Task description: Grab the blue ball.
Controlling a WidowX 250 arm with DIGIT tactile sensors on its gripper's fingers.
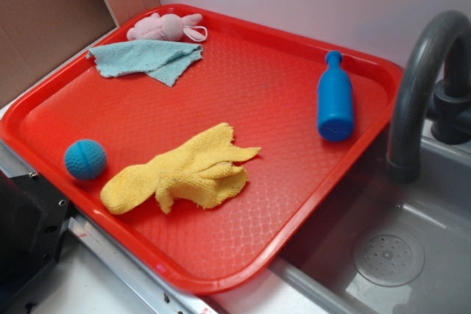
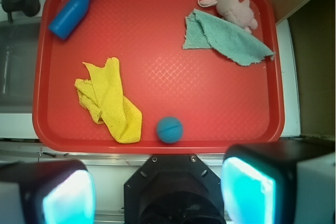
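- Blue ball lay near the red tray's front-left rim, untouched.
- Yellow cloth crumpled just beside it, not touching.
- Teal cloth and pink plush toy at far edge, touching.
- Blue bottle toy lay toward the faucet.
- Wrist view: gripper spread wide, holding nothing, short of the tray; ball nearest it.

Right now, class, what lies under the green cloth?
The green cloth lies on the red tray. In the wrist view it covers the lower part of the pink bunny, whose head and ears show. Anything else under it is hidden.
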